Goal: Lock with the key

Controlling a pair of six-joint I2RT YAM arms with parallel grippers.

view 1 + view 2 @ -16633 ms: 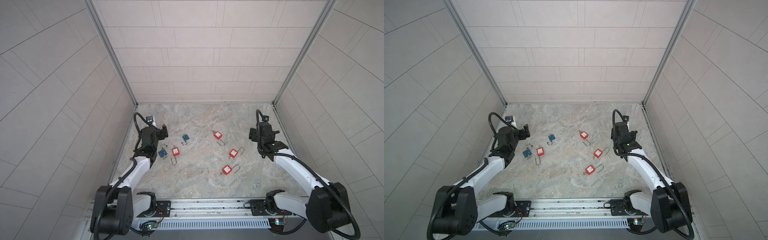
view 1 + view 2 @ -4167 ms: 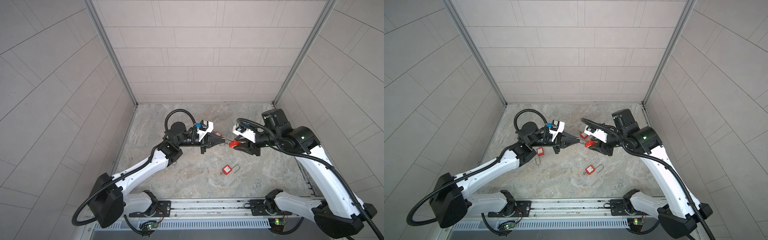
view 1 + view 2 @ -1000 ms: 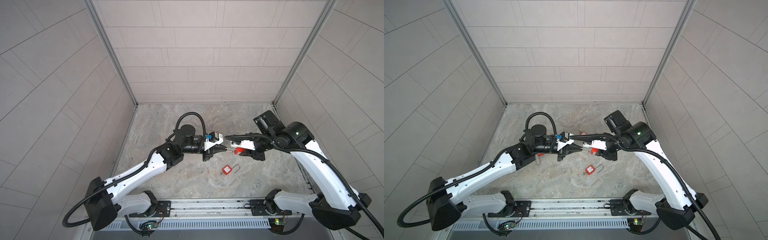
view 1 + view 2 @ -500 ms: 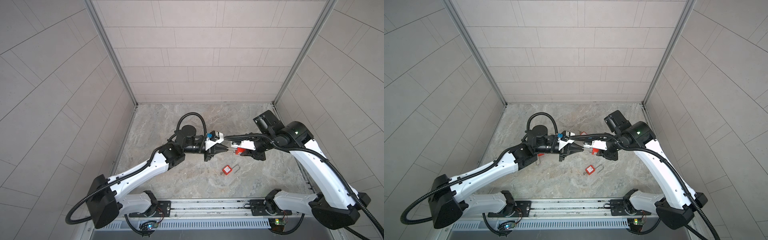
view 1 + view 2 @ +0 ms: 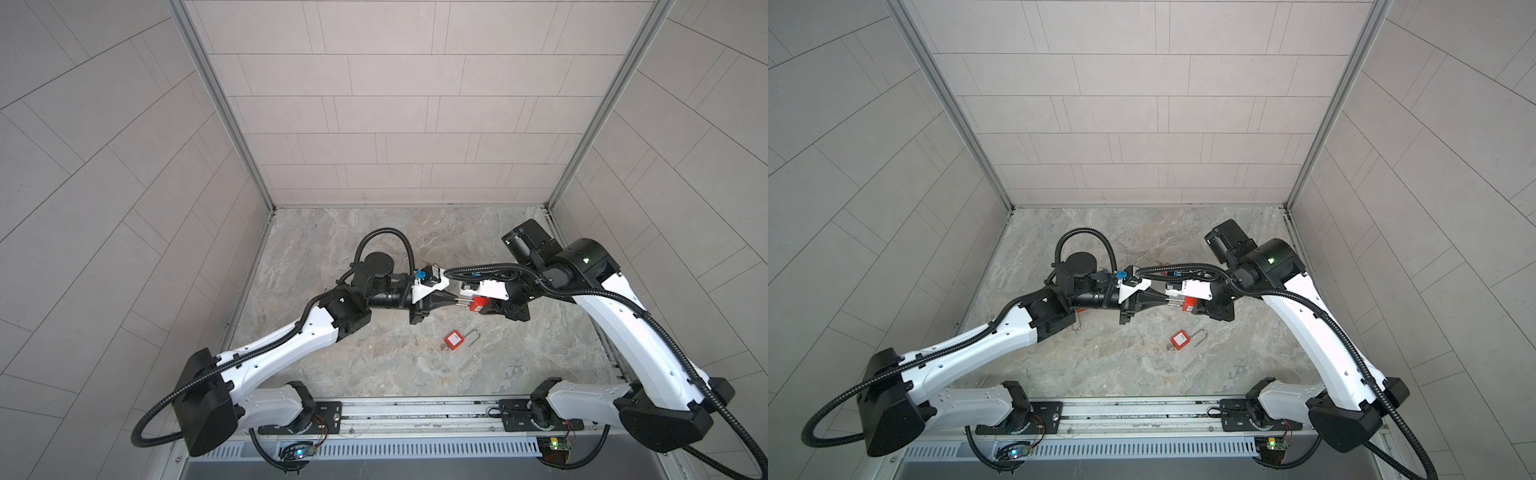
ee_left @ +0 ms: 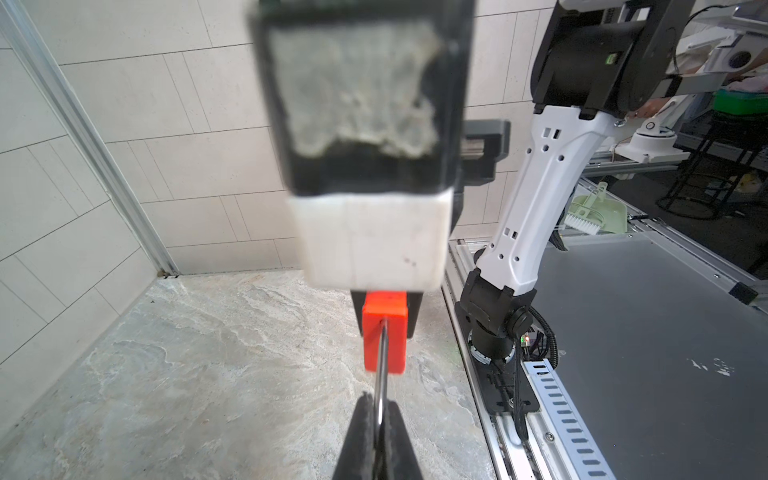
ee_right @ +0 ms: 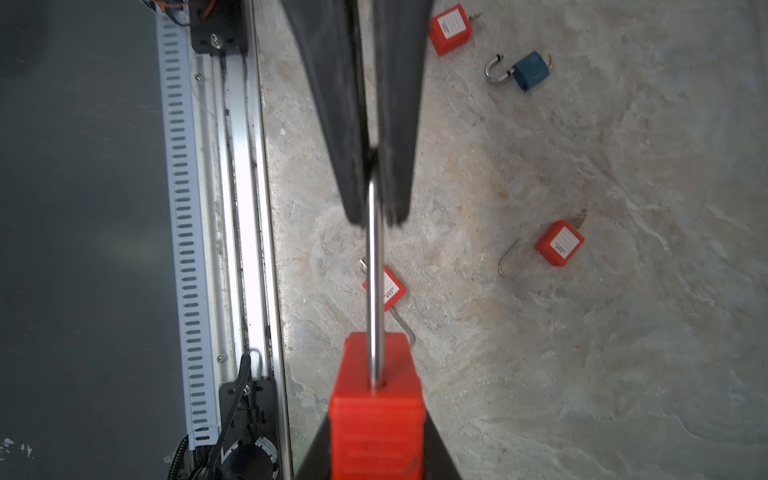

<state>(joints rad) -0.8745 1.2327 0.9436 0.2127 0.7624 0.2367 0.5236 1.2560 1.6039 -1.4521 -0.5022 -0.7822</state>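
both arms have swung in from the sides of the desk (image 5: pixel 374 374) to meet above its middle. one red padlock (image 5: pixel 478 302) that lay on the stone-patterned top now hangs in the air between them. over the last half second the right arm has shifted slightly to the left, while the left arm has barely moved.

the right gripper (image 5: pixel 484 305) is clamped on the ribbed red body, a finger on each side. the silver shackle (image 7: pixel 376 270) runs straight out of the body's top to the left gripper (image 7: pixel 376 199), whose dark fingers (image 6: pixel 359 432) are pressed together on its far end. in both top views the shackle reads as two thin parallel bars bridging the small gap between the gripper tips. whether a key sits in this padlock cannot be told, since its underside is buried in the right gripper.

below them a loose red padlock (image 5: pixel 454 340) (image 5: pixel 1180 340) lies flat, label up, with its shackle drawn out and a small key (image 5: pixel 444 346) at its base. in the right wrist view it lies directly behind the held shackle. farther off in that view lie a second red padlock (image 7: pixel 559 243), a third red padlock (image 7: pixel 451 29) and a blue padlock (image 7: pixel 530 70), all flat on the desk. in the top views the arms and the right arm's black cable (image 5: pixel 490 270) cross over that area and hide most of them.
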